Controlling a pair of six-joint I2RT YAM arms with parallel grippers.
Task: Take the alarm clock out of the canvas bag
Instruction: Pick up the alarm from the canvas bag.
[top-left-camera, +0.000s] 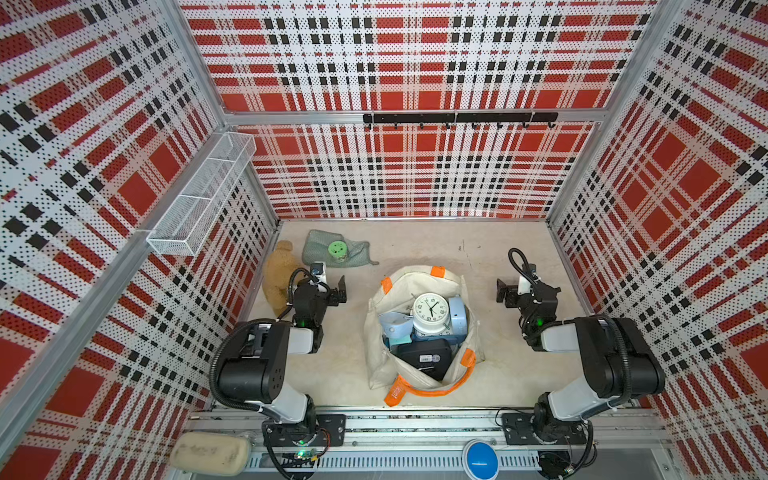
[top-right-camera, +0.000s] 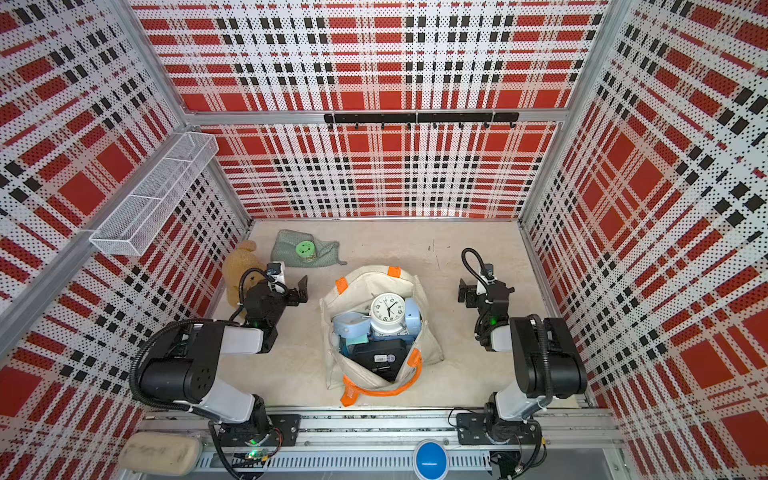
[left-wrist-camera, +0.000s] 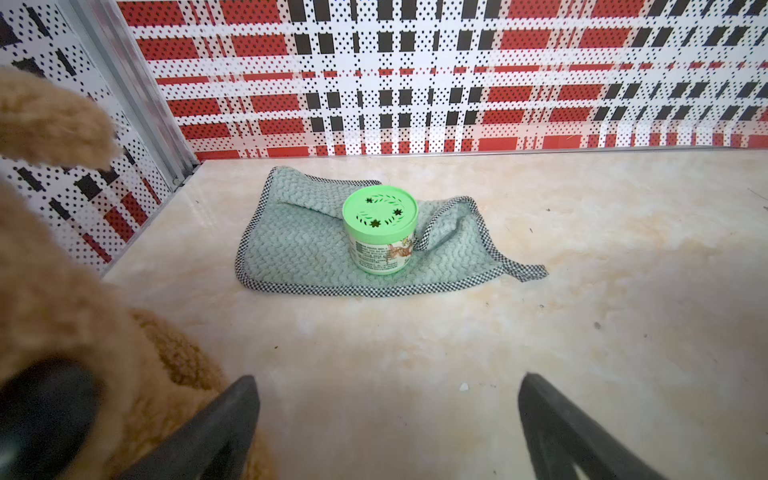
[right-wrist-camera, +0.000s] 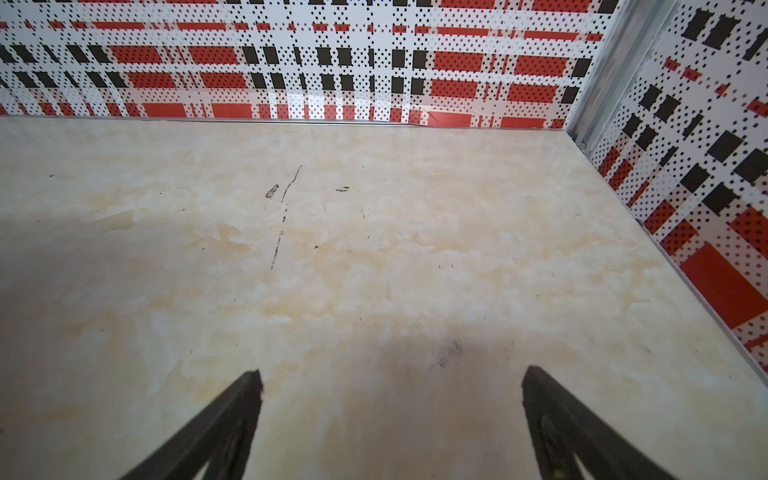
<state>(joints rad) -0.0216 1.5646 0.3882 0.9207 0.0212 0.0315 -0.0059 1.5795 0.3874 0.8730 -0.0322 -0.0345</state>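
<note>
Nearest the lens, the front rail (top-left-camera: 415, 424) carries both arm bases, so read the scene across from there. Your left gripper (top-left-camera: 341, 291) hangs with its jaws spread wide and nothing between them. It sits just beside the teddy bear (top-left-camera: 279, 272) and short of the grey-green cloth (top-left-camera: 322, 245) that carries the green tub (top-left-camera: 337, 250); leave all of that alone.

Mid-table stands the canvas bag (top-left-camera: 415, 278), its mouth open upward. The alarm clock (top-left-camera: 430, 309) lies face up on top of the pile inside, toward the far side, touching a pale blue item (top-left-camera: 457, 311). A black box (top-left-camera: 424, 357) sits on its near side.

Your right gripper (top-left-camera: 501, 291), well apart from the bag, is just as wide and empty.

Come down from straight above and span the clock's round body. Close firmly and lift vertically. The floppy wall and the orange handle (top-left-camera: 432, 388) could snag, so consider pinning the rim with the other arm.
</note>
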